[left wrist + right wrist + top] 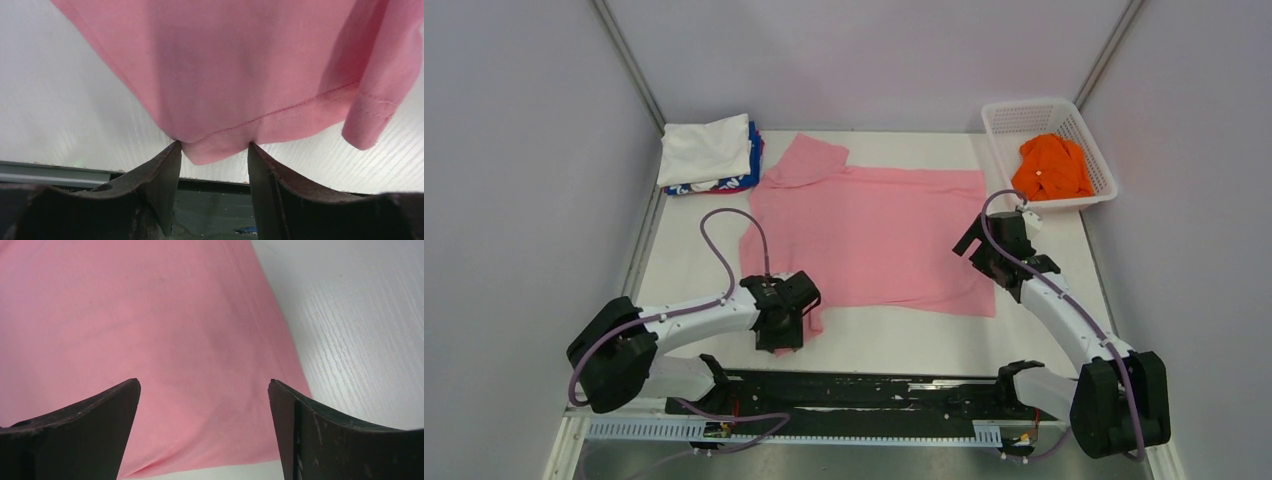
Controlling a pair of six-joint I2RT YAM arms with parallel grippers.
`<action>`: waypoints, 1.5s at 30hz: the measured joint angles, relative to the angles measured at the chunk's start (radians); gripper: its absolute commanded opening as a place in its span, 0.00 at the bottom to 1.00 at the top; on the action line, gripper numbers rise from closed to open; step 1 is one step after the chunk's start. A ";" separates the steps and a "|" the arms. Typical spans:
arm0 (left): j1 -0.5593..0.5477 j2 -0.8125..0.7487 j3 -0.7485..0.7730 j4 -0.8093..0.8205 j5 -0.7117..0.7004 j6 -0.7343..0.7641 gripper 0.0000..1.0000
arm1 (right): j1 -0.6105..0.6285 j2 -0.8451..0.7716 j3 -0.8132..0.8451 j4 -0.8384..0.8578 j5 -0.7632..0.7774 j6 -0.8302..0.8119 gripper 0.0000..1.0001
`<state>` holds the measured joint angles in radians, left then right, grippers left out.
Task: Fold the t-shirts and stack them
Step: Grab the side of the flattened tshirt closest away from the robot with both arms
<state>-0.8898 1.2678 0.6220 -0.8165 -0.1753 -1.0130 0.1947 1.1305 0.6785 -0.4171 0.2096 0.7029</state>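
The light pink t-shirt (874,230) lies spread flat in the middle of the table, one sleeve pointing to the far left. My left gripper (799,335) is at its near-left corner. In the left wrist view the jaws (214,146) stand apart, with the stitched hem corner of the pink shirt (240,75) hanging between the fingertips. My right gripper (972,245) hovers open over the shirt's right edge; the right wrist view shows pink cloth (150,330) below the gripper (204,382), nothing held. An orange t-shirt (1051,168) lies in the basket. A folded white t-shirt (706,150) rests on a blue/red one (754,165).
The white mesh basket (1034,112) stands at the far right corner. The folded stack sits at the far left corner. Grey walls close in the table on three sides. A black rail (864,395) runs along the near edge between the arm bases.
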 measured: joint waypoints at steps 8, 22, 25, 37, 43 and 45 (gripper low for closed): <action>-0.001 0.079 0.048 0.027 0.017 0.003 0.02 | -0.005 -0.055 -0.050 -0.006 0.003 0.029 1.00; -0.005 0.034 0.072 -0.101 0.006 0.009 0.00 | -0.034 -0.234 -0.180 -0.181 0.017 0.184 0.78; -0.006 -0.024 0.072 -0.162 -0.001 0.011 0.00 | -0.034 -0.215 -0.207 -0.211 0.015 0.214 0.69; -0.006 -0.159 0.072 -0.214 0.017 0.023 0.00 | -0.034 -0.096 -0.212 -0.233 0.055 0.287 0.24; -0.006 -0.171 0.072 -0.219 0.027 0.024 0.00 | -0.034 -0.093 -0.213 -0.227 0.065 0.297 0.00; -0.006 -0.183 0.072 -0.225 0.036 0.023 0.00 | -0.034 -0.106 -0.215 -0.243 0.054 0.298 0.00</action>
<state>-0.8963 1.0851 0.6937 -1.0420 -0.1390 -0.9897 0.1604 1.0245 0.4633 -0.6598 0.2638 1.0004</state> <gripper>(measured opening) 0.009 0.006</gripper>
